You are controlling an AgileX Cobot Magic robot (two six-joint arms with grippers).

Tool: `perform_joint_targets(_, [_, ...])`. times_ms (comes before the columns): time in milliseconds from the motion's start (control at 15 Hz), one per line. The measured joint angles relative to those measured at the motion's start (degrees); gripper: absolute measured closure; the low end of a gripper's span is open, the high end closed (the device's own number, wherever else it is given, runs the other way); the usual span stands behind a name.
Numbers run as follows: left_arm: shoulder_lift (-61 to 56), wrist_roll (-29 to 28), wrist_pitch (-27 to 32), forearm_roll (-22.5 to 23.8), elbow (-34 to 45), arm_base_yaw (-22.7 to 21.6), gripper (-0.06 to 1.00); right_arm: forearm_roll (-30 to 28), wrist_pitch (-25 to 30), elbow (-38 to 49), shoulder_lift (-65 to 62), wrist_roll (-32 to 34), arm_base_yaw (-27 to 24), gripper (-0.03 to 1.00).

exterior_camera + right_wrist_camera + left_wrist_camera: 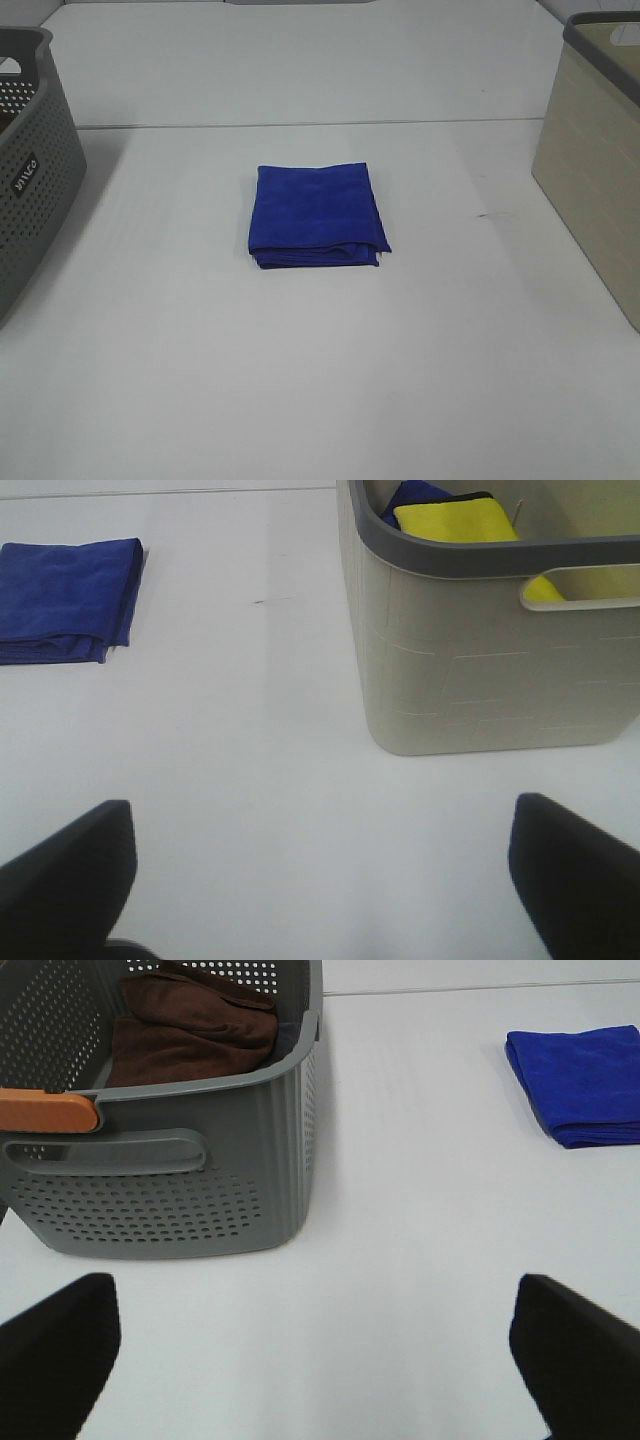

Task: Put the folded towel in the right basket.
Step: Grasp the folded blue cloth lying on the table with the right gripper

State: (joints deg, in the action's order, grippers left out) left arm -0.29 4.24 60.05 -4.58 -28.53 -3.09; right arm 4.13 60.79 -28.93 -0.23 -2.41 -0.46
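A folded blue towel (317,215) lies flat in the middle of the white table; it also shows in the left wrist view (580,1080) and the right wrist view (65,598). The right basket (600,150), beige with a grey rim, stands at the table's right edge; the right wrist view (480,650) shows it holding yellow and blue cloths. My left gripper (315,1360) is open and empty, well away from the towel. My right gripper (320,875) is open and empty, near the beige basket. Neither gripper shows in the exterior high view.
A grey perforated basket (30,170) stands at the table's left edge; the left wrist view (170,1160) shows a brown towel (190,1025) inside it. A seam in the table (300,124) runs across behind the blue towel.
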Motion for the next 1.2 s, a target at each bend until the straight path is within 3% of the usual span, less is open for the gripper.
perform_joint_targets(1200, [0.0, 0.0, 0.0, 0.0, 0.0, 0.0, -0.04, 0.0, 0.0, 0.0, 0.0, 0.06, 0.0, 0.01])
